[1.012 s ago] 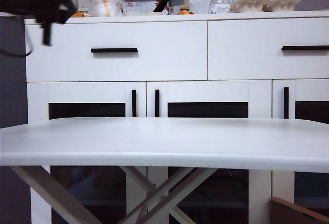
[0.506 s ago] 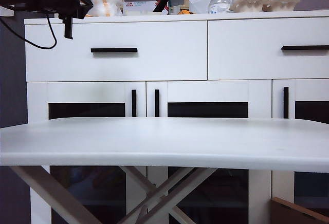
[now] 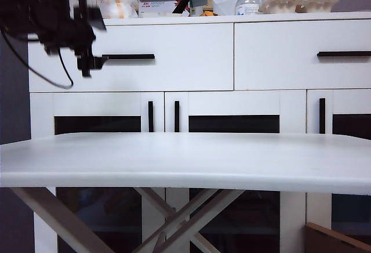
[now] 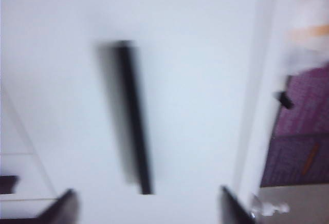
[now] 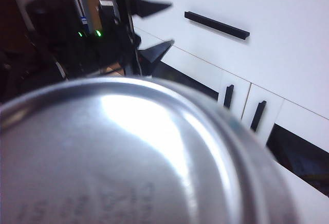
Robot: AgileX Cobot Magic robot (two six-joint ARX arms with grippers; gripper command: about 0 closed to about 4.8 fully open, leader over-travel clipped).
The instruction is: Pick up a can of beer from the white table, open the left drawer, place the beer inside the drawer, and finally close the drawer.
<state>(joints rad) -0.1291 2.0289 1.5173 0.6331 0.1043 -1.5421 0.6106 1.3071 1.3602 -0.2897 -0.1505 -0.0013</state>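
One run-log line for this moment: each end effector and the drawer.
left end effector: open, at handle end | left drawer: closed | right end effector: holds can of beer, fingers unseen

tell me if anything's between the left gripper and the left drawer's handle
Nothing visible. The left gripper, jaws open, hangs just off the left end of the black bar handle on the left drawer; the left wrist view shows only bare drawer front between the fingertips.

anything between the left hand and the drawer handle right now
Nothing. In the left wrist view only bare white drawer front lies between the open left hand and the handle. The exterior view shows the hand at the handle's left end.
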